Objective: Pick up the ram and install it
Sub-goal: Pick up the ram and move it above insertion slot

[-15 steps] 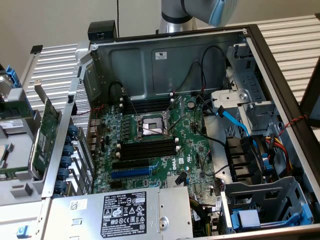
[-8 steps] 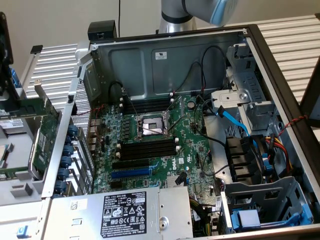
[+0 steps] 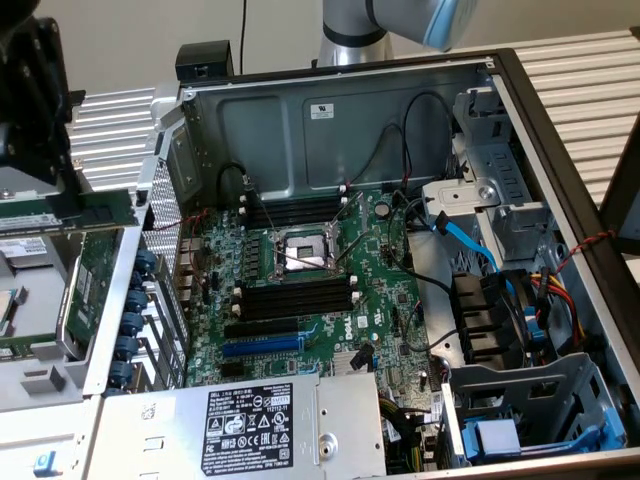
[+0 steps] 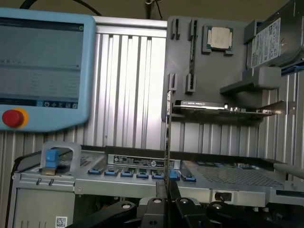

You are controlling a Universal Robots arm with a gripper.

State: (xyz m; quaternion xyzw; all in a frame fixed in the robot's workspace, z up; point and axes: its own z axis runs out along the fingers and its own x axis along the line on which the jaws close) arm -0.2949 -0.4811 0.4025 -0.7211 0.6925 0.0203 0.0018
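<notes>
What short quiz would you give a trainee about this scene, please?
1. What sits between the two banks of memory slots on the motherboard?
2. The gripper is: A open; B shut on the ram; C shut on a hard drive.
3. True or false: the ram is already seated in a slot.
Key: 1 the CPU socket; 2 B; 3 false.
</notes>
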